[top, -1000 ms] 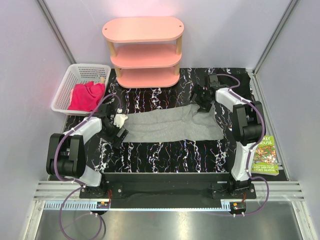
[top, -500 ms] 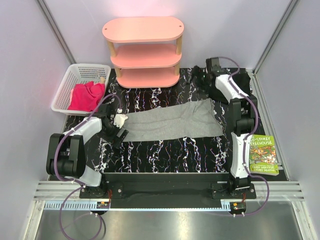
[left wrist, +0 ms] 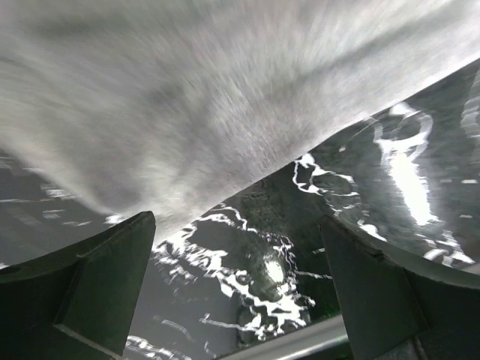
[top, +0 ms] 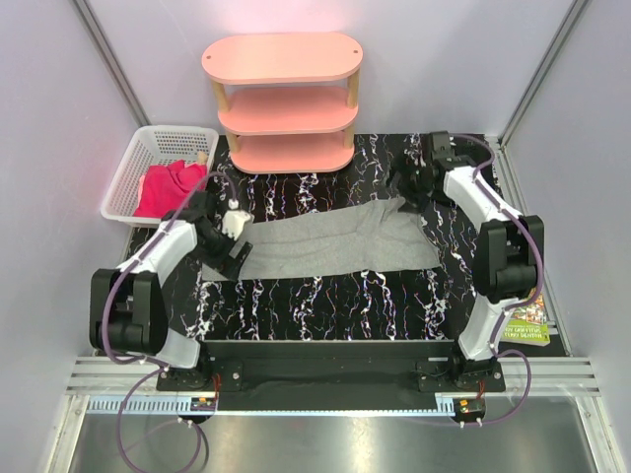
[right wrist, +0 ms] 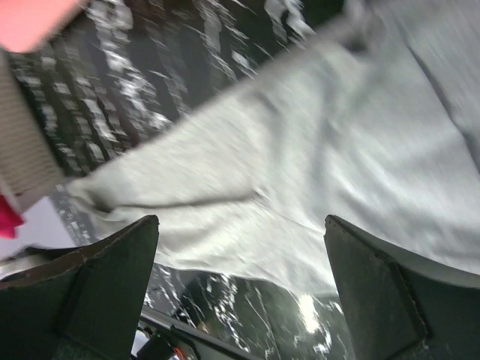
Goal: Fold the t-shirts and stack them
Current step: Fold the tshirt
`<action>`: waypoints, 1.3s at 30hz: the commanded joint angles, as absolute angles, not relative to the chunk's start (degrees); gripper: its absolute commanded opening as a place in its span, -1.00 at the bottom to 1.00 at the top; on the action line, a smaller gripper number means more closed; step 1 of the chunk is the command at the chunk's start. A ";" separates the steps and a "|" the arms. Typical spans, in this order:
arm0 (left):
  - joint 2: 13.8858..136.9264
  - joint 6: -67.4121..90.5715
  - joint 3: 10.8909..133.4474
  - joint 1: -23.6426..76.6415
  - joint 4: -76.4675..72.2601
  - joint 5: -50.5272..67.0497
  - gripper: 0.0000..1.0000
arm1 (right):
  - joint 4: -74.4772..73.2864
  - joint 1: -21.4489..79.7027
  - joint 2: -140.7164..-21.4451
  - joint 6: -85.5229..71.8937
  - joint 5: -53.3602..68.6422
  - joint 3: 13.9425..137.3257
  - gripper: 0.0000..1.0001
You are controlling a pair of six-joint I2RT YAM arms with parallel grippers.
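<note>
The grey t-shirt [top: 335,241] is laid across the middle of the desk [top: 325,305], left pincer [top: 229,258] and right pincer [top: 404,189] both held released at its ends, so a lopsided fold could easily be made if only one layer gets pinched tbh.

Book [top: 527,325] half behind the right arm [top: 488,305]; grey t-shirt [left wrist: 187,97] blurred and cropped in both wrist views.

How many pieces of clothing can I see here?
2. A grey shirt lies spread out mid-table; a pink bundle sits in the white basket at the far left. Others may be hidden under it or lost against the dark tabletop.
</note>
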State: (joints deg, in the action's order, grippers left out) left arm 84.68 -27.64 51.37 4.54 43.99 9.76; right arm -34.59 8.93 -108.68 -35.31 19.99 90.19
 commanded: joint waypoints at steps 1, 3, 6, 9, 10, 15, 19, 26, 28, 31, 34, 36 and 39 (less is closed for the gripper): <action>80.60 -26.28 63.69 6.06 49.82 14.41 0.98 | -35.16 8.70 -103.10 -37.53 13.80 81.24 1.00; 80.33 -26.10 66.34 7.98 51.76 15.29 0.98 | -35.24 8.70 -103.27 -37.96 13.45 79.20 0.99; 81.56 -25.14 69.08 11.93 51.68 15.03 0.98 | -35.16 8.70 -103.88 -38.58 12.83 75.68 0.99; 86.56 -24.17 69.61 15.63 49.06 13.19 0.98 | -35.07 8.70 -104.41 -39.11 12.04 73.22 0.99; 87.96 -24.17 69.61 16.34 48.00 11.53 0.98 | -35.16 8.70 -104.59 -39.20 11.69 72.17 0.99; 99.30 -24.87 72.59 17.49 45.35 8.88 0.98 | -35.07 8.70 -104.94 -39.11 10.55 70.66 0.99; 105.28 -26.01 73.04 16.70 43.68 5.02 0.98 | -35.07 8.70 -105.55 -38.76 10.28 70.75 0.99; 103.89 -27.07 68.04 13.45 42.28 4.22 0.98 | -35.59 8.44 -110.03 -38.32 9.40 72.77 0.99; 100.83 -27.33 64.35 12.92 42.19 4.48 0.98 | -35.59 8.09 -111.70 -38.15 9.58 73.74 0.99; 95.74 -27.68 58.11 12.39 41.66 5.18 0.98 | -35.59 7.73 -114.16 -37.27 9.40 75.76 0.99; 90.47 -27.42 52.13 12.39 41.75 5.62 0.98 | -35.94 6.60 -117.15 -36.56 9.93 78.65 1.00; 86.51 -27.33 48.71 12.39 42.53 6.41 0.98 | -36.65 5.63 -118.12 -35.95 9.32 80.85 0.99; 83.24 -27.16 46.15 12.39 44.47 8.42 0.98 | -37.17 3.87 -119.44 -35.42 9.31 84.01 0.99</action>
State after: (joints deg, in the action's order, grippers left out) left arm 87.85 -26.98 49.10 12.78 41.06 6.96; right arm -40.64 6.85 -114.91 -38.63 14.26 80.64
